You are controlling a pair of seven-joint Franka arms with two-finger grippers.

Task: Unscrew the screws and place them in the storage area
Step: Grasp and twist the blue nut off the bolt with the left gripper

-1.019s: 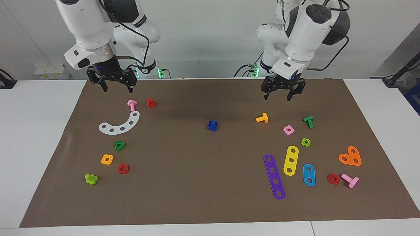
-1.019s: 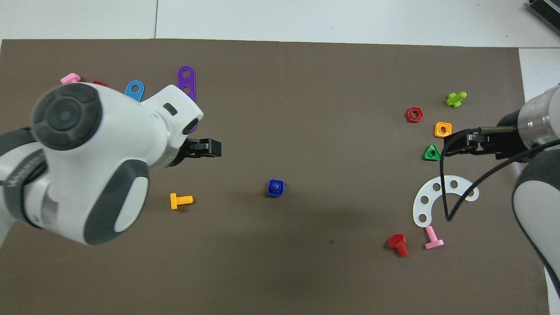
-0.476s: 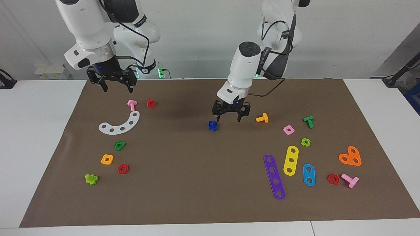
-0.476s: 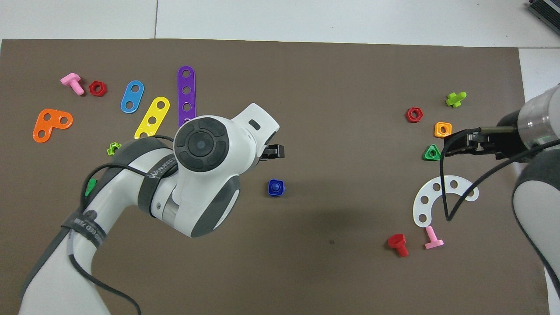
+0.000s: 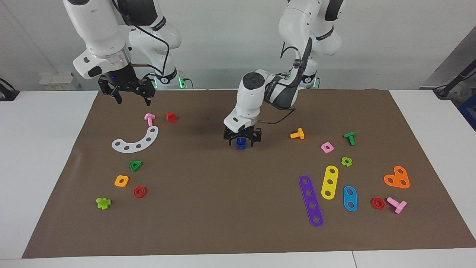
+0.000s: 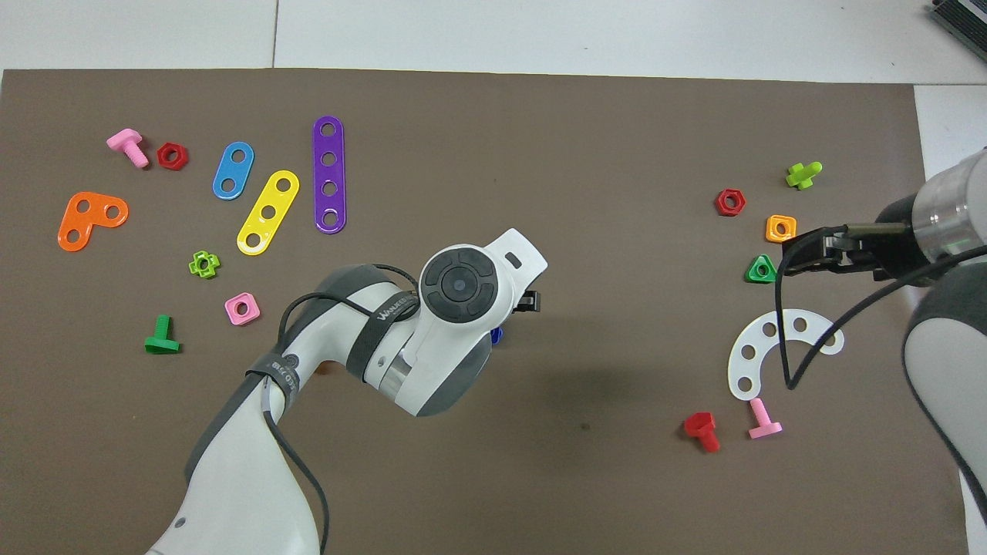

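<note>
The royal-blue bolt (image 5: 241, 142) stands on the brown mat (image 5: 223, 197) at its middle, on a blue nut. My left gripper (image 5: 241, 143) is down over it, open, one finger on each side of the bolt. In the overhead view the left wrist covers the bolt except for a blue sliver (image 6: 497, 335). My right gripper (image 5: 127, 98) is open and empty, and waits in the air over its own side of the mat, near the green triangular nut. It also shows in the overhead view (image 6: 810, 251).
Toward the right arm's end lie a white curved strip (image 5: 137, 140), red bolt (image 5: 171, 117), green triangular nut (image 5: 135, 165), orange nut (image 5: 121, 181) and red nut (image 5: 139, 191). Toward the left arm's end lie an orange bolt (image 5: 297, 134), pink nut (image 5: 327, 147) and purple strip (image 5: 311, 200).
My left arm has swung from its own side of the mat to the middle and come down around the blue bolt. The right arm has not moved.
</note>
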